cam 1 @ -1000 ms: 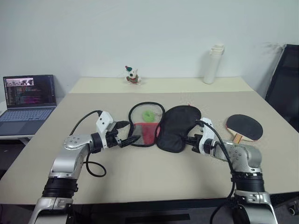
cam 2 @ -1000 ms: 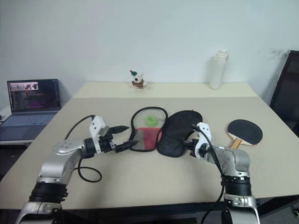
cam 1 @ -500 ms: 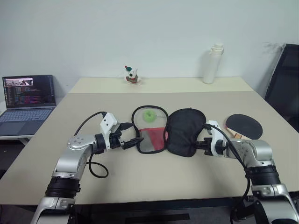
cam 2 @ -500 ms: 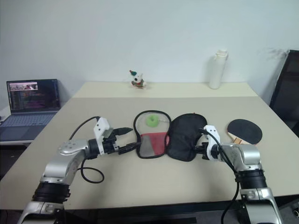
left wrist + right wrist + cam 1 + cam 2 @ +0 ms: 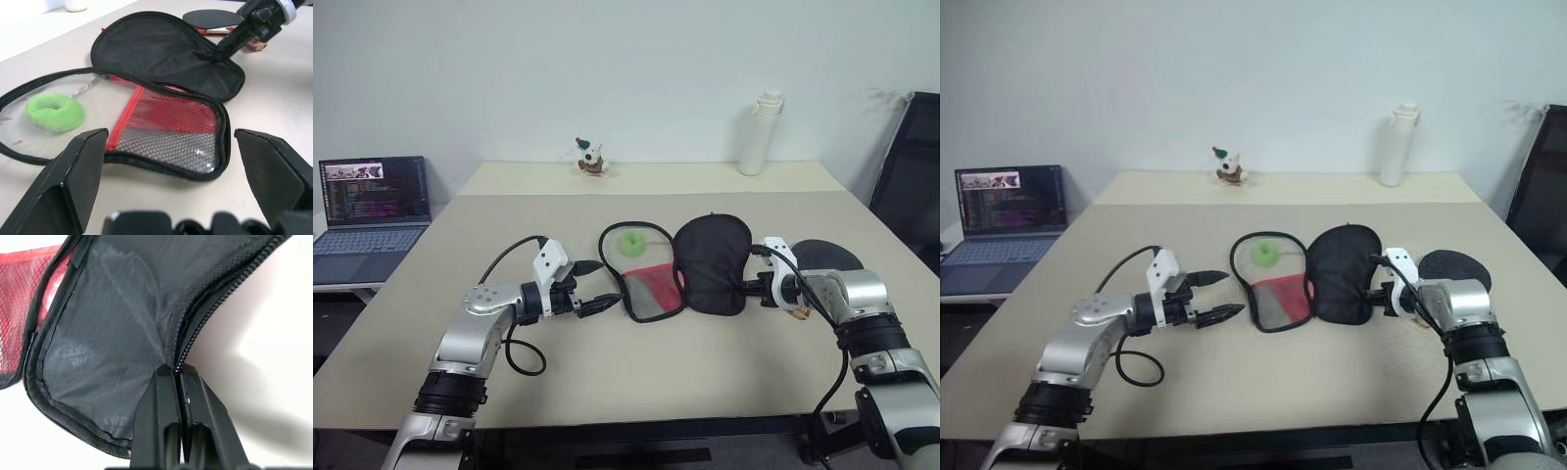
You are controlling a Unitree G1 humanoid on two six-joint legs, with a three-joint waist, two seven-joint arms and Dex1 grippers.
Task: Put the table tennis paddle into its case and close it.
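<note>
The case (image 5: 713, 259) lies unzipped and spread flat on the table. Its black fabric half is to the right, and its mesh and red half (image 5: 653, 291) is to the left. My right gripper (image 5: 745, 287) is shut on the zip edge of the black half, and the right wrist view shows that pinch (image 5: 175, 373) closely. The left gripper (image 5: 605, 284) hovers open just left of the mesh half and touches nothing. The table tennis paddle (image 5: 829, 254) lies black face up behind my right hand, which hides part of it.
A green fuzzy ring (image 5: 628, 243) sits in the case's clear pocket. At the table's far edge stand a white bottle (image 5: 759, 134) and a small toy figure (image 5: 591, 157). An open laptop (image 5: 374, 206) is on a side surface at left, and a black chair (image 5: 913, 186) is at right.
My right gripper has dragged the open case to the right, toward the paddle, and the case has turned a little. The right hand now covers part of the paddle. The left gripper followed slightly right, still open.
</note>
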